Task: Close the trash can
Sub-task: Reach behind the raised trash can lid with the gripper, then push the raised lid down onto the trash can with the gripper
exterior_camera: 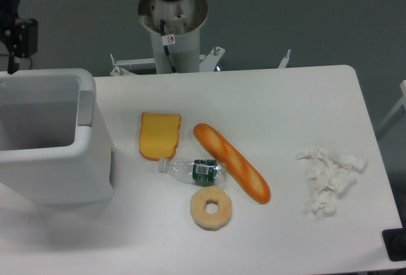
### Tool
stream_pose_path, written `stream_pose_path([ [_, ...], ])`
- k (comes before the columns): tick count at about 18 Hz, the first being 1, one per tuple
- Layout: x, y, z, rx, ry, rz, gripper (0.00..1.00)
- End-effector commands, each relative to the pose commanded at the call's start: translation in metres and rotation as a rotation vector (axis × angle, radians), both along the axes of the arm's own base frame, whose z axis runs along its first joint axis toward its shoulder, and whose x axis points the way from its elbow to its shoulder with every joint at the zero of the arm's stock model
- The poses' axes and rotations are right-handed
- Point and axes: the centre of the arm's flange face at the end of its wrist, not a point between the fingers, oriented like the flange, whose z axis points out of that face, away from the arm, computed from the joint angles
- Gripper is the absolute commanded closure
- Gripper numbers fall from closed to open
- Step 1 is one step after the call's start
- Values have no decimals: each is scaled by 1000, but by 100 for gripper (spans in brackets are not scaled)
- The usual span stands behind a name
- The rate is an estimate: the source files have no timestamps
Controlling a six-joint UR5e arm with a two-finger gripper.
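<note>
The trash can (57,167) is a large white boxy bin at the table's left edge. Its top is open and I can see into its pale hollow. A grey strip (85,105) runs along its right rim. No lid lies across the opening. My gripper (13,53) is a black body at the upper left corner, just behind the can's far rim. It is cut off by the frame edge. Only one thin finger (11,66) shows, pointing down, so its jaws cannot be read.
To the right of the can lie a yellow slice of toast (159,135), a small plastic bottle (193,170), a baguette (231,170) and a doughnut (210,208). Crumpled tissues (330,177) sit near the right edge. The arm's base column (172,21) stands behind the table.
</note>
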Motion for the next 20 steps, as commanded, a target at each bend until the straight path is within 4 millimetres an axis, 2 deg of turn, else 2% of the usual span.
stream_pose_path([
  [5, -1, -1, -2, -3, -1, 3, 0],
  [8, -11, -2, -3, -5, -1, 20, 0],
  [16, -54, -6, -5, -12, -3, 102, 0],
  [20, -76, -4, -15, -28, -3, 131, 0],
])
